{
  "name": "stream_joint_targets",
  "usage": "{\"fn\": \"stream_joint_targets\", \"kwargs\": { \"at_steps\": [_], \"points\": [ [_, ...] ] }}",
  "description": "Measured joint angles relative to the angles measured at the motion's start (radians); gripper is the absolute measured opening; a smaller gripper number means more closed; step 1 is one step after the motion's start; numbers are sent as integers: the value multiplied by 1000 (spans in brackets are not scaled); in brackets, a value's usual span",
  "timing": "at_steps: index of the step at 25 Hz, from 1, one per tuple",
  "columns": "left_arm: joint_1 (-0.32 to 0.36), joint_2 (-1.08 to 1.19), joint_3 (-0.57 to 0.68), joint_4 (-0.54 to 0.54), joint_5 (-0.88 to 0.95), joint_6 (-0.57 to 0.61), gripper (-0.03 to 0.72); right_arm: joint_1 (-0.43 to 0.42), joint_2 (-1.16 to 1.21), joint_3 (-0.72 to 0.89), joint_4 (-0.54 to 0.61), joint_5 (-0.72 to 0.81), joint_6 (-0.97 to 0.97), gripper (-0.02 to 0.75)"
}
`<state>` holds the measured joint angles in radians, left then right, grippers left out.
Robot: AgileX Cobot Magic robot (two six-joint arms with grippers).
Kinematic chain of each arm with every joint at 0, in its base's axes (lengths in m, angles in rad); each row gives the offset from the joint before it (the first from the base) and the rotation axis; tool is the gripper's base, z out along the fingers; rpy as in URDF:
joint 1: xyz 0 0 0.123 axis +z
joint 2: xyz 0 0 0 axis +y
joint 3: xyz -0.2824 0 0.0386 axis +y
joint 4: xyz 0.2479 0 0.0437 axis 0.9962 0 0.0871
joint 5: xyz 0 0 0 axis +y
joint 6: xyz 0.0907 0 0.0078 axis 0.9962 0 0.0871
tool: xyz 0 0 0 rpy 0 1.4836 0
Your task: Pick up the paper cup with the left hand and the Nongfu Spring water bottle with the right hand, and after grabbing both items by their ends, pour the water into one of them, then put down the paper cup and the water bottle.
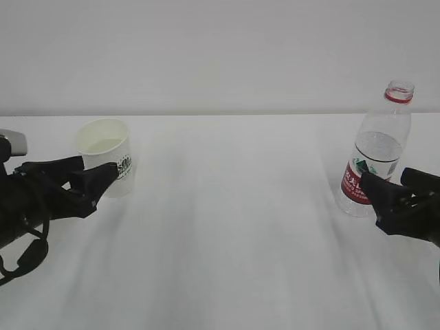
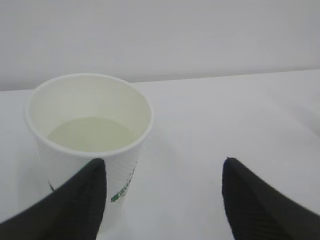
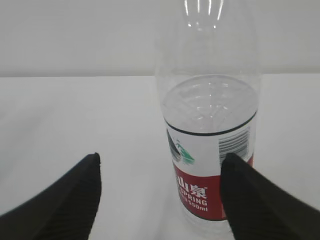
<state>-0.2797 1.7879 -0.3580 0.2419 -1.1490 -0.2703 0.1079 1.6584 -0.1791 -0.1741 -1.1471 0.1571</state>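
Hidden or cut off: the left wrist view loses the base of the small white tapered paper cup (image 2: pixel 90 145) behind a finger; the right wrist view crops the neck and foot of the clear ribbed plastic Nongfu Spring water bottle (image 3: pixel 210 150). The logo on the cup is too small to read anywhere.

The black two-finger left hand (image 1: pixel 100 180) has its jaws spread wide. One fingertip (image 2: pixel 85 195) overlaps the cup's lower wall; contact cannot be confirmed. The other fingertip is well out to the side, over the bare white table (image 1: pixel 227 227).

The black blocky right hand (image 1: pixel 393 187) is likewise spread. One finger (image 3: pixel 250 200) sits against or just in front of the red label (touch uncertain); the other stands clear of the bottle.

The cup stands upright at the left of the table, holding faintly yellowish water (image 2: pixel 90 134). The bottle stands upright at the right, uncapped, red neck ring showing, partly full.
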Motion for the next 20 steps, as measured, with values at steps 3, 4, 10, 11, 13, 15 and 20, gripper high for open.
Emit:
{"fn": "stream_joint_targets", "kwargs": {
  "at_steps": [3,4,10,11,13,15,20],
  "points": [
    [0,-19,0,-21,0,0,531,0,0,-4,-1,0,2,557],
    [0,-27,0,-29,0,0,531,0,0,-6,-1,0,2,557],
    [0,-59,2,-51,0,0,531,0,-48,-31,-2,19,7,557],
    [0,-64,2,-54,0,0,531,0,-63,-40,-2,35,7,557],
    [0,-77,2,-56,0,0,531,0,-89,-63,-2,63,7,557],
    [0,-94,2,-62,0,0,531,0,-118,-84,-2,92,7,557],
    [0,-138,2,-76,0,0,531,0,-182,-130,-2,174,8,557]
  ]
}}
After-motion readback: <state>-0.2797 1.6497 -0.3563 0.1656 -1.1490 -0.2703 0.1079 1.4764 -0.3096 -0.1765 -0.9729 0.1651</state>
